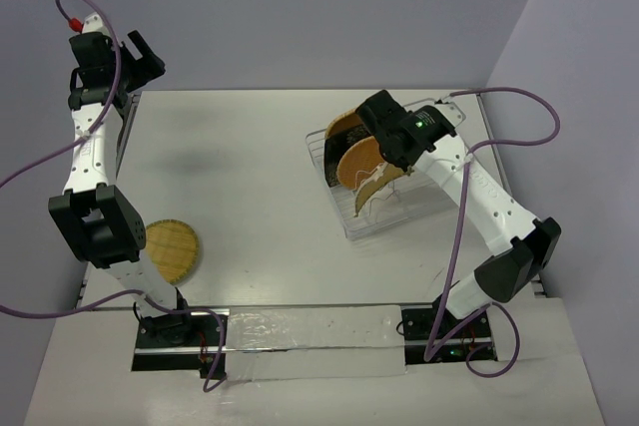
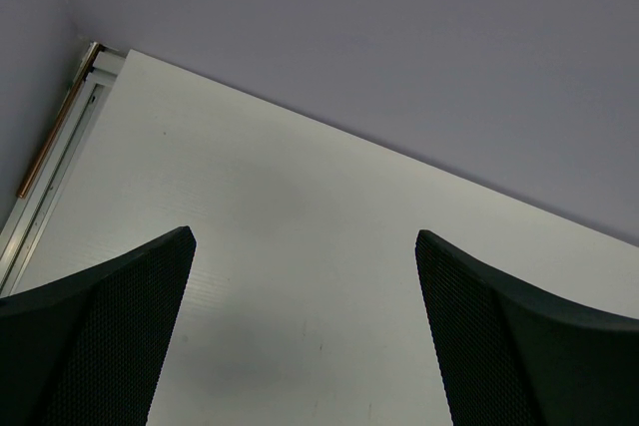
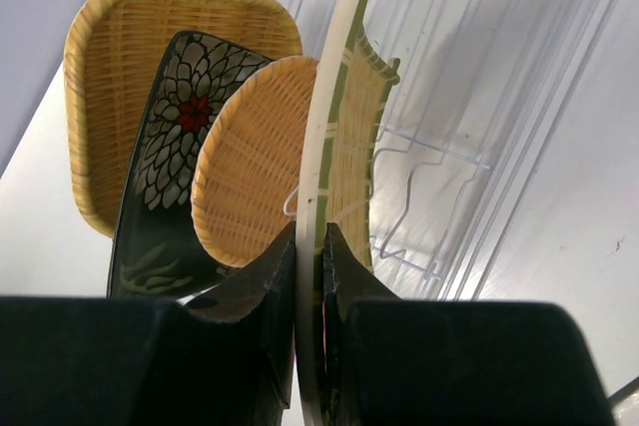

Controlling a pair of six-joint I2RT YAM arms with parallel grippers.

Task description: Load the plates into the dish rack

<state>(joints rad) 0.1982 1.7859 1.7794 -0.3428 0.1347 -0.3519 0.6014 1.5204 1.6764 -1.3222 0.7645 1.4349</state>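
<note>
Right end effector [image 3: 310, 246] clamped on the rim of a fringed bamboo plate [image 3: 351, 147], held on edge, long axis running up and away from the fingers, over the dish rack [image 1: 379, 221]. Its face was parallel to the three plates already standing: rounded-square bamboo [image 3: 110, 77], dark leaf plate [image 3: 165, 157], round bamboo [image 3: 250, 157]. Free tines lay just beside the held plate, on the side away from those three. The right arm reached forward, wrist pitched down. The last round plate [image 1: 172, 249] lay flat on the counter [image 1: 260, 177] near the left base, so the left arm was nearer. Left end effector [image 2: 305, 326] was apart, empty, raised far-left, well apart from that plate.
</note>
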